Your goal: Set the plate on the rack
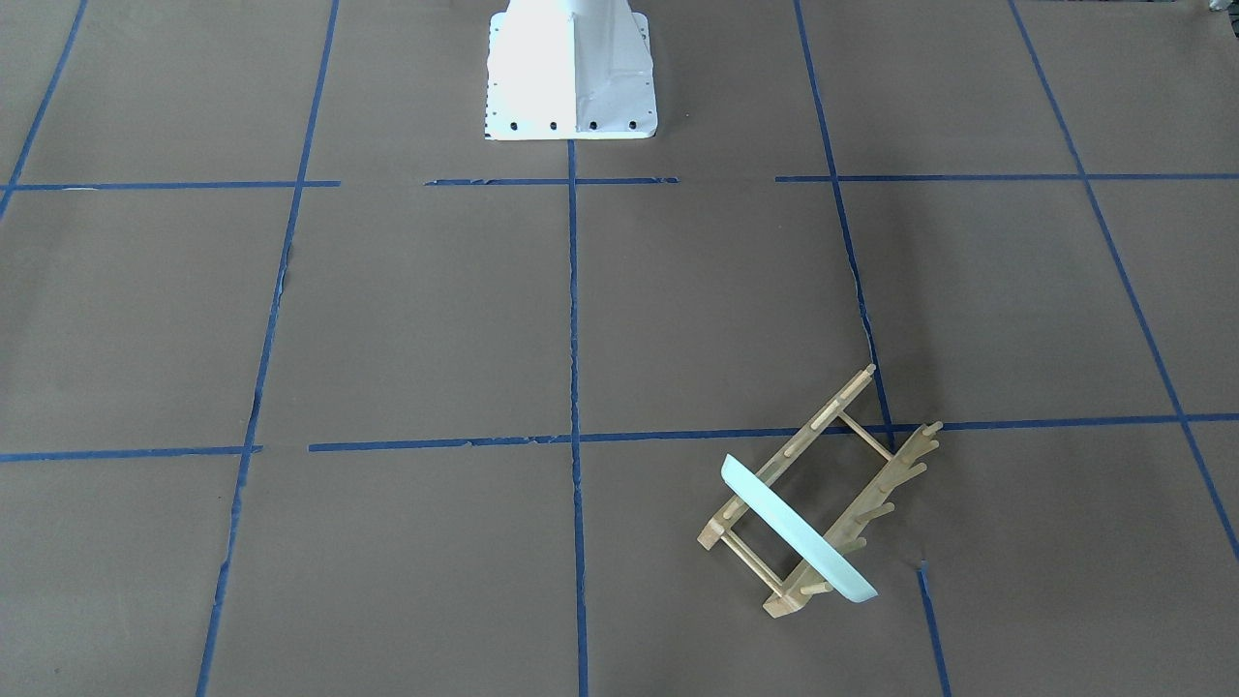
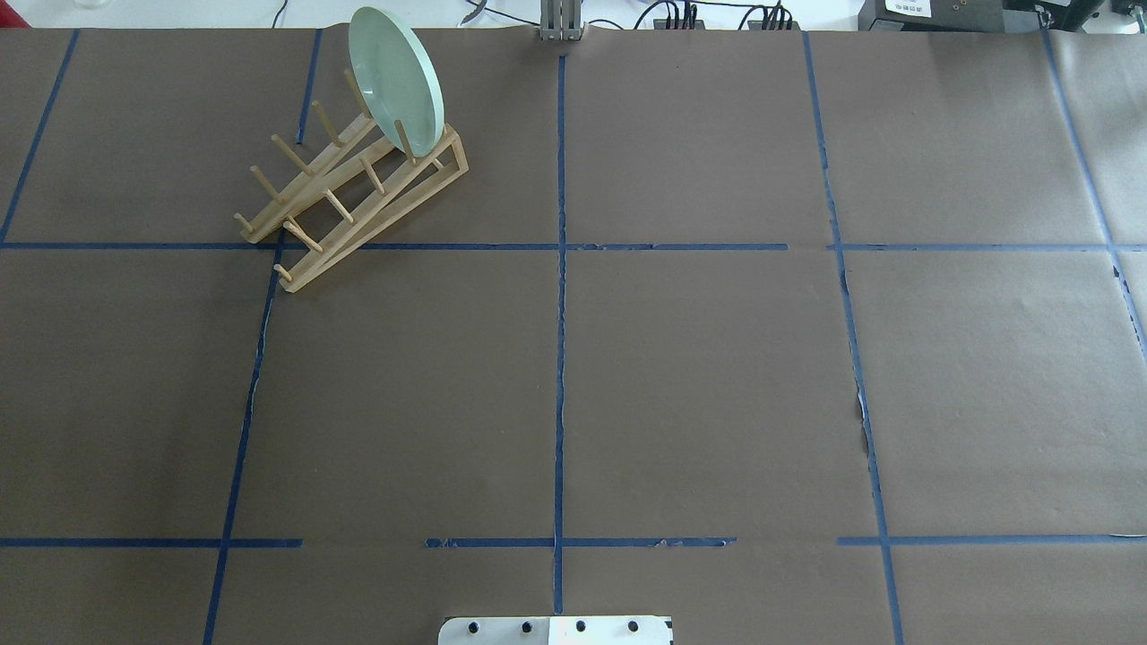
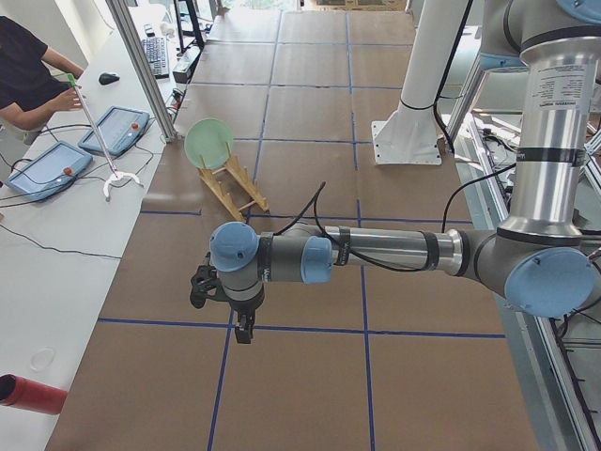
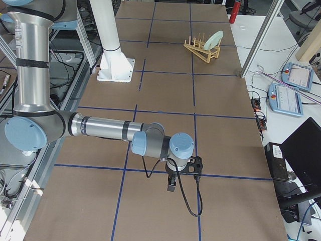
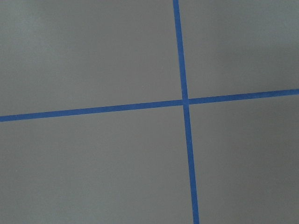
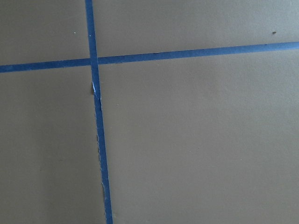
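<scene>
The pale mint-green plate [image 2: 394, 76] stands on edge between the pegs at one end of the wooden rack [image 2: 349, 193], on the far left of the table in the overhead view. Both also show in the front-facing view, plate [image 1: 799, 532] and rack [image 1: 857, 455]. My left gripper [image 3: 244, 331] hangs over the table's left end, far from the rack [image 3: 235, 188]; I cannot tell if it is open or shut. My right gripper [image 4: 171, 185] hangs over the right end, far from the plate [image 4: 214, 38]; I cannot tell its state. Both wrist views show only brown paper and blue tape.
The white robot base [image 1: 571, 77] stands at the table's near-robot edge. An operator [image 3: 28, 75] with a grabber stick and control pendants [image 3: 47, 169] are at a side bench. A red cylinder [image 3: 28, 395] lies there too.
</scene>
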Action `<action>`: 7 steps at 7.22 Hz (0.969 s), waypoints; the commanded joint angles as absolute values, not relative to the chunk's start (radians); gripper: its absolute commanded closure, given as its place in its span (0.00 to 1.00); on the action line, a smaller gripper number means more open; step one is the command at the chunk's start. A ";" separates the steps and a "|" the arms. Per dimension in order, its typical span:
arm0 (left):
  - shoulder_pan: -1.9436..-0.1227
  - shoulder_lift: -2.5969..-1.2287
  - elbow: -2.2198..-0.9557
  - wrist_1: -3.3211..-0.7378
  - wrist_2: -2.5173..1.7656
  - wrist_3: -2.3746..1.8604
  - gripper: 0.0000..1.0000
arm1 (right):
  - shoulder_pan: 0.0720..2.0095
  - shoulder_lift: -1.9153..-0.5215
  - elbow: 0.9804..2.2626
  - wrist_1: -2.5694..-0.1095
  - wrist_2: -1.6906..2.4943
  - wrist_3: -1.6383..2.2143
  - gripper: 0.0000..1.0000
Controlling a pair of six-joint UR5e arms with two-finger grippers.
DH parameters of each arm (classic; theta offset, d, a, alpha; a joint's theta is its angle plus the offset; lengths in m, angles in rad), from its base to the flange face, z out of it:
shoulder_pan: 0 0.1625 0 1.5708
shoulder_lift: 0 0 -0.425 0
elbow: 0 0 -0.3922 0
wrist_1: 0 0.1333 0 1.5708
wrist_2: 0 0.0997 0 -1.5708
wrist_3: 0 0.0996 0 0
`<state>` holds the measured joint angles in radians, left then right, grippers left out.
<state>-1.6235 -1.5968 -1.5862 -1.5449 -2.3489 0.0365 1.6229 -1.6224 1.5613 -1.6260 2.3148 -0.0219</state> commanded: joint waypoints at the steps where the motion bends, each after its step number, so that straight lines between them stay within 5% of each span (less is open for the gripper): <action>1: -1.623 -1.597 -1.585 -1.549 -2.344 0.020 0.00 | 1.623 -1.623 1.560 -1.626 2.315 -0.021 0.00; 7: -1.615 -1.594 -1.562 -1.549 -2.342 0.018 0.00 | 1.623 -1.623 1.560 -1.626 2.315 -0.021 0.00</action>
<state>-1.6168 -1.5931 -1.5613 -1.5505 -2.3425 0.0185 1.6229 -1.6230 1.5606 -1.6260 2.3148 -0.0228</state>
